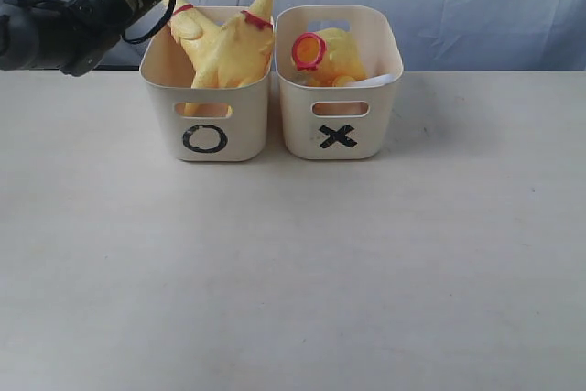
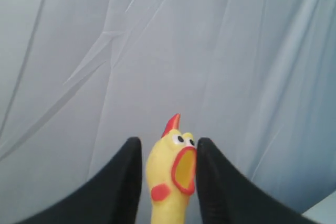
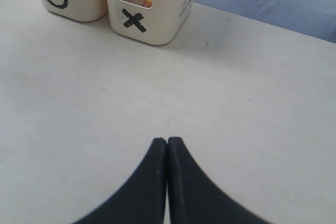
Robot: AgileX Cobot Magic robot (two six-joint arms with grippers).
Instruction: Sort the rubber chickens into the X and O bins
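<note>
My right gripper hovers shut and empty above the desk. Beyond, rubber chickens stand in the O bin; another chicken lies in the X bin. My left gripper frames one chicken's head, jaws apart; I cannot tell whether it grips.

At the exterior view's upper left, the black left robot arm runs off the top and left edges, its end out of frame. The tall yellow rubber chicken in the cream plastic tub marked O loses its head to the top edge, and the tub wall hides its feet. In the matching tub marked X, another yellow chicken is mostly hidden; a white scrap beside it is unidentifiable. In the left wrist view, the left gripper has black fingers flanking a chicken head whose neck the frame cuts off. Whether they press it is unclear.
</note>
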